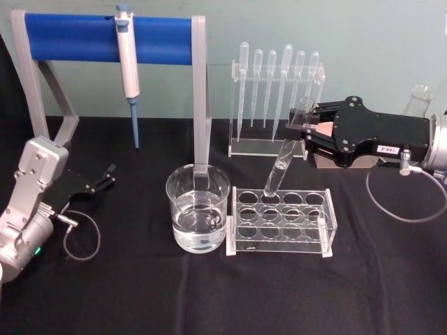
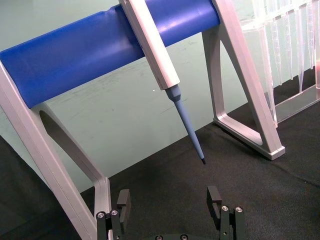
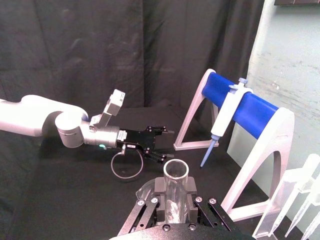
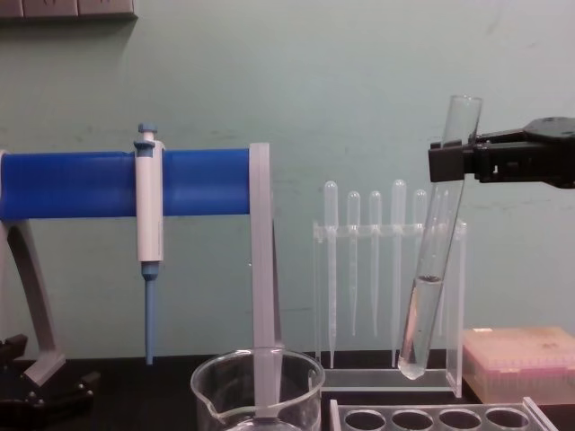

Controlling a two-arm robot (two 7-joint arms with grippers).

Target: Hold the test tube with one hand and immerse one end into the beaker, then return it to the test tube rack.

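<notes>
Glass tube [image 1: 281, 162] in right end effector [image 1: 300, 131]

Small white rectangular label [image 1: 386, 149] on top of the black boxy right gripper [image 1: 300, 125] carries short dark printed characters, too small to read reliably.

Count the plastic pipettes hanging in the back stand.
6 pipettes, side by side in one row in the clear stand; the tilted test tube crosses the rightmost ones, so another may be hidden.
</notes>
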